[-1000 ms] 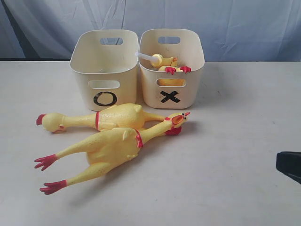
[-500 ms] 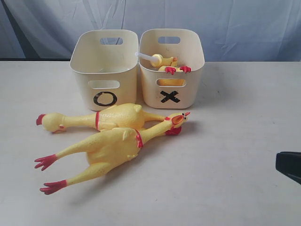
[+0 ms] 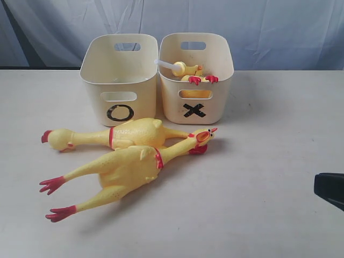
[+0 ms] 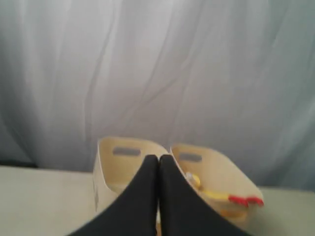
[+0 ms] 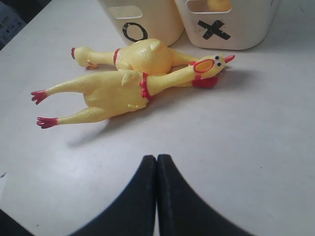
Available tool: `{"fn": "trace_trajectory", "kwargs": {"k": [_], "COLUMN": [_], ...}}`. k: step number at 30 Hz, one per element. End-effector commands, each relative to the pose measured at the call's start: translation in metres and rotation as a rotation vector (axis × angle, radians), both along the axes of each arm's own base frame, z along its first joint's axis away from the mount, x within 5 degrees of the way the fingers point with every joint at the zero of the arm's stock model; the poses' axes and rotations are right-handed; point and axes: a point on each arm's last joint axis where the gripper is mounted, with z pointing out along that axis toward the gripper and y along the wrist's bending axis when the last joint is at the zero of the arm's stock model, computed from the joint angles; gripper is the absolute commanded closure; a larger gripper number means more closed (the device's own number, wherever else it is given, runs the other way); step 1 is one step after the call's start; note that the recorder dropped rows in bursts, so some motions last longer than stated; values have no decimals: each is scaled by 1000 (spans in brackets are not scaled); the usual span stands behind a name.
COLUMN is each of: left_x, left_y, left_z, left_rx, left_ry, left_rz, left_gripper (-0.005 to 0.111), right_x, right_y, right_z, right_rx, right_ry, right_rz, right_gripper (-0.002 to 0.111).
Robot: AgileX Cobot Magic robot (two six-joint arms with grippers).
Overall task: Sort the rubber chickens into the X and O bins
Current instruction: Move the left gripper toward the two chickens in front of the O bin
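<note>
Two long rubber chickens lie crossed on the table before the bins: the front one (image 3: 126, 169) (image 5: 113, 91) with its head (image 3: 203, 137) near the X bin (image 3: 196, 75) (image 5: 231, 22), the rear one (image 3: 123, 134) (image 5: 142, 55) before the O bin (image 3: 119, 75) (image 5: 142, 19). Shorter chickens (image 3: 191, 72) (image 4: 216, 192) lie in the X bin (image 4: 231, 169), red feet over its rim. The O bin (image 4: 115, 164) shows nothing inside. My left gripper (image 4: 158, 157) is shut and empty, facing both bins. Shut and empty too, my right gripper (image 5: 156, 157) hovers over bare table short of the front chicken.
A white table (image 3: 269, 177) carries everything; a pale blue curtain (image 3: 269, 27) hangs behind the bins. A black part of the right arm (image 3: 329, 189) shows at the exterior view's right edge. A white stick-like piece (image 3: 164, 64) juts from the X bin.
</note>
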Motion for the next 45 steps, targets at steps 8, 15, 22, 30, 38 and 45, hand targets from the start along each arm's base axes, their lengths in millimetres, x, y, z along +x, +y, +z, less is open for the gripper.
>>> {"fn": "trace_trajectory", "kwargs": {"k": [8, 15, 22, 30, 38, 45], "left_x": [50, 56, 51, 52, 55, 56], "left_y": [-19, -19, -31, -27, -23, -21], "left_z": [-22, -24, -5, -13, -16, -23], "left_rx": [8, 75, -127, 4, 25, 68], "left_ry": [395, 362, 235, 276, 308, 364], "left_rz": [-312, -334, -486, -438, -380, -364], "left_gripper": [107, 107, 107, 107, 107, 107], "right_x": [0, 0, -1, -1, -1, -1], "right_y": [0, 0, 0, 0, 0, 0], "right_z": [-1, -1, 0, 0, 0, 0], "right_rx": [3, 3, 11, 11, 11, 11], "right_ry": [-8, -8, -2, -4, -4, -4], "right_rz": [-4, -4, -2, -4, -4, -4], "right_gripper": [109, 109, 109, 109, 109, 109]}}
